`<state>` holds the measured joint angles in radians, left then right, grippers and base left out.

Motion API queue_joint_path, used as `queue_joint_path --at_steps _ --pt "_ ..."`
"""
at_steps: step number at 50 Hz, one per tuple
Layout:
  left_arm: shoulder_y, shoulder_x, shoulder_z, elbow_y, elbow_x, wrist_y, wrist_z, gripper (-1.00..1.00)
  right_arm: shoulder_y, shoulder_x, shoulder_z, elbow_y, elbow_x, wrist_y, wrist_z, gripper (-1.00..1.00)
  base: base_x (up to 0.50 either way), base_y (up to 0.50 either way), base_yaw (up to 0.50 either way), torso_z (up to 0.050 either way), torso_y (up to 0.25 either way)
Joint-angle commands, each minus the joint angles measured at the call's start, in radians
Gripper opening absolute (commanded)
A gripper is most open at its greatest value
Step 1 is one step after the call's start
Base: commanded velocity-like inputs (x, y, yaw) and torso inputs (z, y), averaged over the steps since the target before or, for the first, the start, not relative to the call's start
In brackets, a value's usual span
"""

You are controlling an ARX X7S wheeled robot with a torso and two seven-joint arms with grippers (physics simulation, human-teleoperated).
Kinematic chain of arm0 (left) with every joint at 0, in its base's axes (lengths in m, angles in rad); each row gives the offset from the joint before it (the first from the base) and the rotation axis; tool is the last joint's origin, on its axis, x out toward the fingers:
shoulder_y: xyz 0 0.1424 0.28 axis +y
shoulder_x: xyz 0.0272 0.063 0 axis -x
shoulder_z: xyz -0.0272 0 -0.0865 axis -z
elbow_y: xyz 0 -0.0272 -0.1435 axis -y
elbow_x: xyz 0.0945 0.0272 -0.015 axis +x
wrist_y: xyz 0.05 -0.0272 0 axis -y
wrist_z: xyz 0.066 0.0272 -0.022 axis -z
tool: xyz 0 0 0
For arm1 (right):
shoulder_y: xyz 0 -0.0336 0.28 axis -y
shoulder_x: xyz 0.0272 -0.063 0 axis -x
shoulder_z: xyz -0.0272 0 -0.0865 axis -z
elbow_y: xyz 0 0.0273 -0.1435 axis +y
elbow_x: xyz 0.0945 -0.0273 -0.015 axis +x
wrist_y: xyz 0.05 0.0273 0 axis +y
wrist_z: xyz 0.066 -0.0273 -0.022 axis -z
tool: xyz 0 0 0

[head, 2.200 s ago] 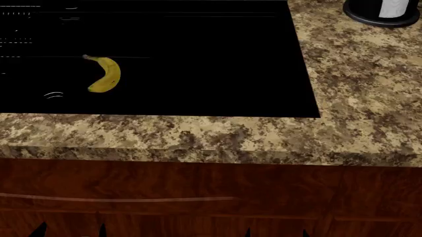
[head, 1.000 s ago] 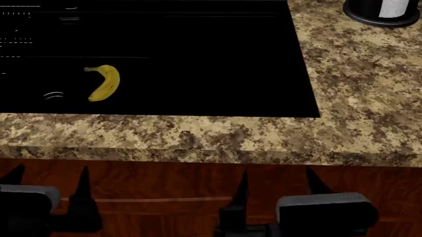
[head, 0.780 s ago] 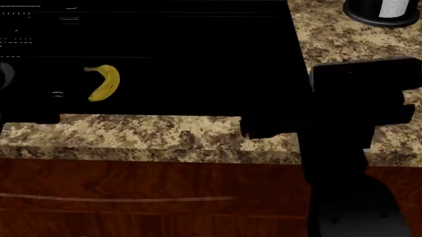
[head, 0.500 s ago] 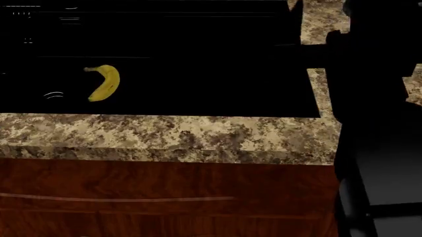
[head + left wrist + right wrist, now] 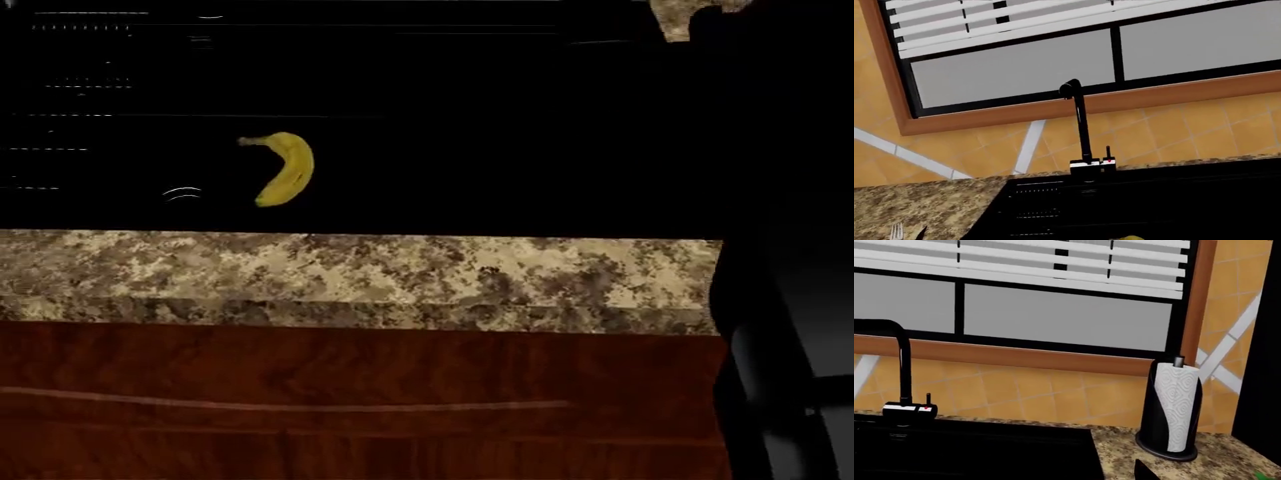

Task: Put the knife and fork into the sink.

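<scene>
The sink [image 5: 481, 110] is a glossy black basin filling the upper head view, with a yellow banana [image 5: 284, 168] lying in it near the drain ring [image 5: 183, 192]. In the left wrist view the fork [image 5: 897, 231] lies on the granite beside the sink [image 5: 1154, 200], its pale tines just showing at the picture's edge. A dark sliver next to it looks like the knife [image 5: 920, 234]. My left gripper shows nowhere. Of my right gripper only one dark fingertip [image 5: 1145, 471] shows, over the counter beside the sink [image 5: 987, 450]. My right arm [image 5: 781, 200] is a dark mass at the head view's right.
A black tap [image 5: 1081, 125] stands at the sink's back under a window with blinds. A paper towel roll in a black holder [image 5: 1173, 412] stands on the granite counter [image 5: 334, 275] at the back right. Brown cabinet fronts [image 5: 334, 400] lie below the counter edge.
The head view has shifted, so the banana and sink now sit further right in it. My dark right arm now covers the back right corner and the paper towel holder.
</scene>
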<state>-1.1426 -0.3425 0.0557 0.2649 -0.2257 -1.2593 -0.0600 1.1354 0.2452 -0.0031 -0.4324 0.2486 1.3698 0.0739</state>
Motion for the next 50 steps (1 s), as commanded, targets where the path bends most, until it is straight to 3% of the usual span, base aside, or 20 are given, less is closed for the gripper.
queue_joint_path --at_steps 1,21,50 --pt "0.011 -0.012 -0.004 0.012 -0.011 -0.02 0.009 1.0 -0.003 -0.001 -0.009 0.015 0.011 -0.014 -0.007 1.0 0.0 0.5 0.0 0.0 0.0" --pt "0.019 -0.012 0.015 0.016 -0.016 -0.013 0.009 1.0 -0.033 -0.001 0.005 0.01 0.041 -0.034 -0.027 1.0 0.08 0.5 0.0 0.0 0.0" --pt "0.023 -0.007 0.008 0.012 -0.029 -0.01 0.003 1.0 -0.051 -0.028 0.066 -0.01 0.068 -0.047 -0.012 1.0 0.49 0.19 0.0 0.0 0.0"
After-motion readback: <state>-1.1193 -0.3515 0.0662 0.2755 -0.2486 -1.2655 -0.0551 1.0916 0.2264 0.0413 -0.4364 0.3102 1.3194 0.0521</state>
